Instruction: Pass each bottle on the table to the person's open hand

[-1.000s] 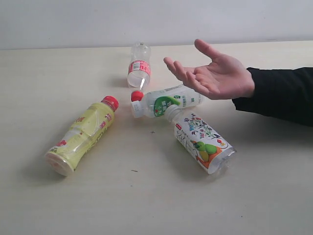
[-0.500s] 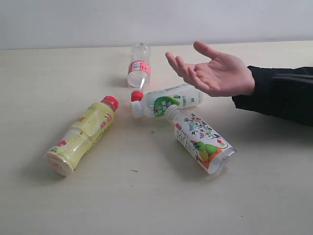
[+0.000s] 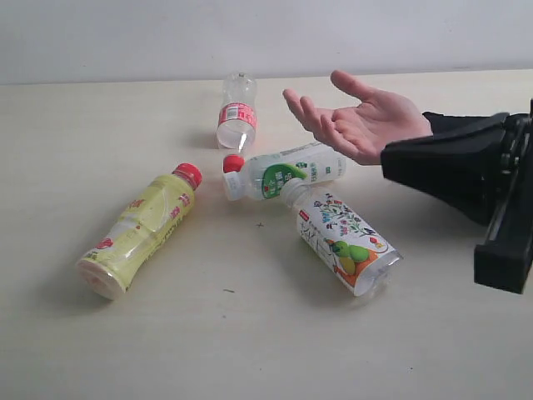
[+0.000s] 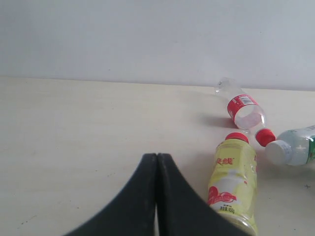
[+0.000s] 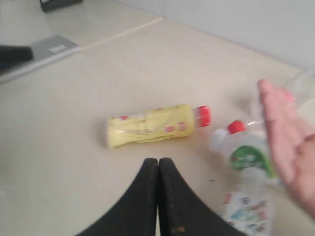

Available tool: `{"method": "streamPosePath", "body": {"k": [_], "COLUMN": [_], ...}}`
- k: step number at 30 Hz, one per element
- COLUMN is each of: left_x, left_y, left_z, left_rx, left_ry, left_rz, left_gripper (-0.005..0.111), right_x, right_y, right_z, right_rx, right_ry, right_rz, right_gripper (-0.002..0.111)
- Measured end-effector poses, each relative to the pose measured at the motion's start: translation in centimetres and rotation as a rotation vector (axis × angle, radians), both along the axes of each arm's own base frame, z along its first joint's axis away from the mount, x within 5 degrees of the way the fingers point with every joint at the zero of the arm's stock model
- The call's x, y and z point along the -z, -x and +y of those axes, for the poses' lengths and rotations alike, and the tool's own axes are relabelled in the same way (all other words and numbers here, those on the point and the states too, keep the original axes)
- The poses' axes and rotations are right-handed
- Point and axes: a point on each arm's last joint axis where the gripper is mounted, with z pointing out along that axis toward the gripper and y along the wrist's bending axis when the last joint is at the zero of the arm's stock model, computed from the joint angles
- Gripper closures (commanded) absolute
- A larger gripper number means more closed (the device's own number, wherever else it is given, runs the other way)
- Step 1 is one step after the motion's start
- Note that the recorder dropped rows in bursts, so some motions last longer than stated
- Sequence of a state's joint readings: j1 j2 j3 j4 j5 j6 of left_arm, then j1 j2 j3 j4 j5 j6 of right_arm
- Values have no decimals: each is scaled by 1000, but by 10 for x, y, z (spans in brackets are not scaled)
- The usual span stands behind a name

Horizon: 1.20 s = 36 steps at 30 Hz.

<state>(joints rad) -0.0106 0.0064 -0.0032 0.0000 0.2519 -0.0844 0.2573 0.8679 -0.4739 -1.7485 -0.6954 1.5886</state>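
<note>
A pale beige tabletop (image 3: 100, 333) is filling nearly the whole exterior view, with a plain white wall (image 3: 250, 33) showing along the upper edge. The right gripper (image 3: 390, 162) is sitting at the right edge of the frame as a black wedge. Its jaws are pressed together with nothing between them, and its tip is covering the wrist of the person's open hand (image 3: 362, 125). That hand is hovering palm up in the upper right, fingers spread toward the centre. The left gripper (image 4: 156, 160) is showing only in the wrist views, jaws likewise together and holding nothing, with the yellow bottle near it.

All four bottles are lying on their sides on the tabletop. The yellow bottle (image 3: 141, 229) is lying at the lower left, its red cap pointing up and right. The floral-fruit bottle (image 3: 346, 237) is lying right of centre, its neck touching the green-white bottle (image 3: 287, 173), which is resting at the centre just below the fingers. The small clear bottle (image 3: 236, 112) is lying at the upper centre, its own red cap just beside the green-white bottle's white cap.
</note>
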Motion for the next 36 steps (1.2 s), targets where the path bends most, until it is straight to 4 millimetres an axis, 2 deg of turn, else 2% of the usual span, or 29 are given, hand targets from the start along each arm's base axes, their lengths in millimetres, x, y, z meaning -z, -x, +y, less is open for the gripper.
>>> {"method": "streamPosePath", "body": {"k": [7, 12, 16, 20, 25, 29, 33, 36], "left_x": [0, 0, 0, 0, 0, 0, 0, 0], "left_y": [0, 0, 0, 0, 0, 0, 0, 0], "left_z": [0, 0, 0, 0, 0, 0, 0, 0], "left_rx": [0, 0, 0, 0, 0, 0, 0, 0], "left_ry": [0, 0, 0, 0, 0, 0, 0, 0], "left_rz": [0, 0, 0, 0, 0, 0, 0, 0], "left_gripper": [107, 107, 107, 107, 107, 107, 107, 107], "right_x": [-1, -3, 2, 15, 26, 29, 31, 27], "right_y": [-28, -37, -44, -48, -54, -52, -46, -44], "right_z": [-26, -46, -62, -62, -51, -37, -17, -2], "right_rx": [290, 496, 706, 702, 675, 579, 436, 360], "right_ry": [394, 533, 555, 638, 711, 760, 656, 514], "right_rz": [-376, -431, -324, -217, 45, 299, 481, 532], "right_gripper": [92, 91, 91, 91, 91, 91, 91, 83]}}
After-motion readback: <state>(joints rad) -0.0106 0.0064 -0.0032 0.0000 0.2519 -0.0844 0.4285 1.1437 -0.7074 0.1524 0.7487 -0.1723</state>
